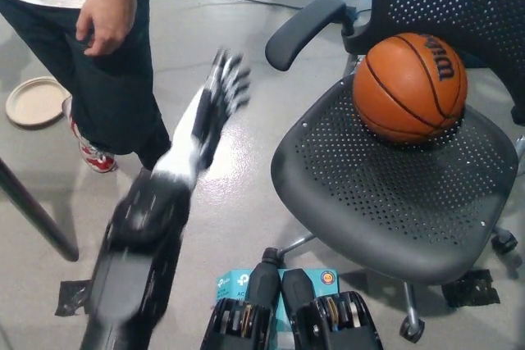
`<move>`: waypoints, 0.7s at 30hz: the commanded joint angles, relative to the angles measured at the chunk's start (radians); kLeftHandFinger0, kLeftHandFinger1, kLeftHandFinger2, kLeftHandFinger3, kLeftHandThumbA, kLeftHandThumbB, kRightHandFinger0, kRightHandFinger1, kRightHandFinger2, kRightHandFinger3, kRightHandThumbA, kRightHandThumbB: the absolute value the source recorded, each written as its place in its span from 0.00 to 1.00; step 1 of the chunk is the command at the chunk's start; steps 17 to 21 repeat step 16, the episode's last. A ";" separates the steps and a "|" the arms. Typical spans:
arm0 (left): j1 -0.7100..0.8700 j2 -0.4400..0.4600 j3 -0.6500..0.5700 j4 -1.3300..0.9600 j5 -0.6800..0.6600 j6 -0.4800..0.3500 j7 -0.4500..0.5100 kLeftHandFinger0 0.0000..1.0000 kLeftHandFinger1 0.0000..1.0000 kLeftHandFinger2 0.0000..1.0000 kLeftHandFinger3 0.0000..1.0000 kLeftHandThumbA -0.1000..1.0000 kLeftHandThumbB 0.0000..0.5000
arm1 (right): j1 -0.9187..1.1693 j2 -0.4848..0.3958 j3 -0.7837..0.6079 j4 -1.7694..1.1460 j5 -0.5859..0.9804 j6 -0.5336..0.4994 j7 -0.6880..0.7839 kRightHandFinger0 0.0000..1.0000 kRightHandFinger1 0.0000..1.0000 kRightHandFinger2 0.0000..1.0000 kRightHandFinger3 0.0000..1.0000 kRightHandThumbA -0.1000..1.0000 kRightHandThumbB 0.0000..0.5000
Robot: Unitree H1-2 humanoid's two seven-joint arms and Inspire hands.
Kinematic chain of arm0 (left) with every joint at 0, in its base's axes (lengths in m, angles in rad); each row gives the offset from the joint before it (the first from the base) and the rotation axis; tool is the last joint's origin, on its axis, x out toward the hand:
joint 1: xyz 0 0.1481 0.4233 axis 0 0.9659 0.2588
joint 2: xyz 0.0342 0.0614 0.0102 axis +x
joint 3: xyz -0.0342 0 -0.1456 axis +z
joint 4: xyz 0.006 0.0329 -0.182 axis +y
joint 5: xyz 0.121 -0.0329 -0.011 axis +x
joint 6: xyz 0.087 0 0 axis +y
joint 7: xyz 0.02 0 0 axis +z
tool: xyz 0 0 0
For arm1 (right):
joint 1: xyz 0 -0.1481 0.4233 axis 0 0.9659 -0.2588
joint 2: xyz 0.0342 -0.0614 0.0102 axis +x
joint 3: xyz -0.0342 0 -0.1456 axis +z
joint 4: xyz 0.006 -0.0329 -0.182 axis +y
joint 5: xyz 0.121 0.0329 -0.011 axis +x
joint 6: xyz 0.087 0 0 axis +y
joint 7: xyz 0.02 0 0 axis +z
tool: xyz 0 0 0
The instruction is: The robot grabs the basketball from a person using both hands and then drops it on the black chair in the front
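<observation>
Task stage: apparently complete. 1 basketball (pixel 409 88) rests on the seat of 1 black chair (pixel 385 202), toward its backrest, touched by no hand. Left of the chair, 1 left hand (pixel 215 108) hangs blurred, fingers spread and empty. The right hand is not visible. 1 person (pixel 82 30) stands farther left.

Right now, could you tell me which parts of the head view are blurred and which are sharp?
In the head view, the left hand and its forearm are smeared by motion blur; the basketball on the black chair is sharp, with readable lettering; a soft glare patch lies on the floor.
</observation>
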 commanded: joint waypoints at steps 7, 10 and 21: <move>0.487 0.127 0.009 -0.608 0.040 -0.339 -0.057 1.00 1.00 1.00 1.00 1.00 0.46 | 0.360 0.150 0.245 -0.267 -0.214 -0.249 0.112 1.00 1.00 1.00 1.00 1.00 0.42; 0.534 0.144 0.013 -0.546 0.070 -0.370 -0.038 1.00 1.00 1.00 1.00 1.00 0.46 | 0.388 0.161 0.252 -0.160 -0.226 -0.307 0.107 1.00 1.00 1.00 1.00 1.00 0.33; 0.541 0.148 0.023 -0.290 0.142 -0.500 0.031 1.00 1.00 1.00 1.00 1.00 0.52 | 0.403 0.211 0.228 0.079 -0.164 -0.369 0.098 1.00 1.00 1.00 1.00 1.00 0.31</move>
